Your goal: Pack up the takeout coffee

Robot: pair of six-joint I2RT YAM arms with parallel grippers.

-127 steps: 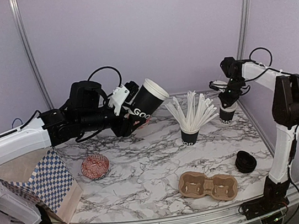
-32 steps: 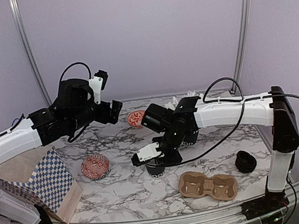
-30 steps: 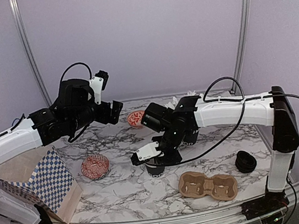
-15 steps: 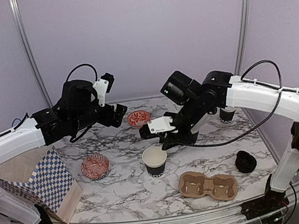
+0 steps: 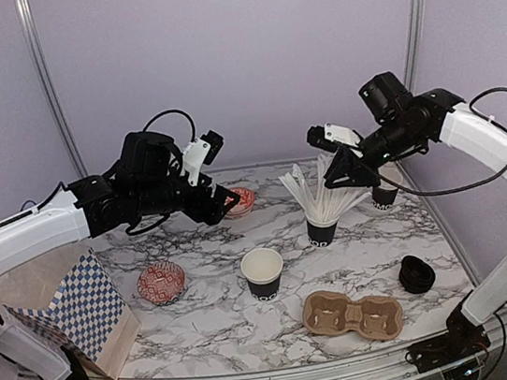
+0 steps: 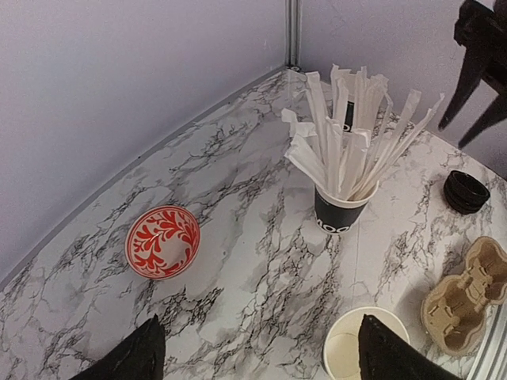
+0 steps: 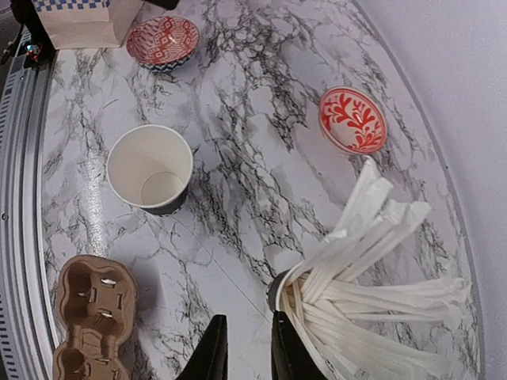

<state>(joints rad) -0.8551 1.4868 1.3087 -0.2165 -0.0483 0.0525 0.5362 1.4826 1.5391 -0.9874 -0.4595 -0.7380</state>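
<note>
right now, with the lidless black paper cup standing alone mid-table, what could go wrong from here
The right gripper hangs close to the black cup of long white sticks; swinging toward the stacked black plastic lids could snag the sticks and tip it. The empty lidless black paper cup stands unsupported outside the brown pulp carrier tray, so pressing a lid on might topple it.
</note>
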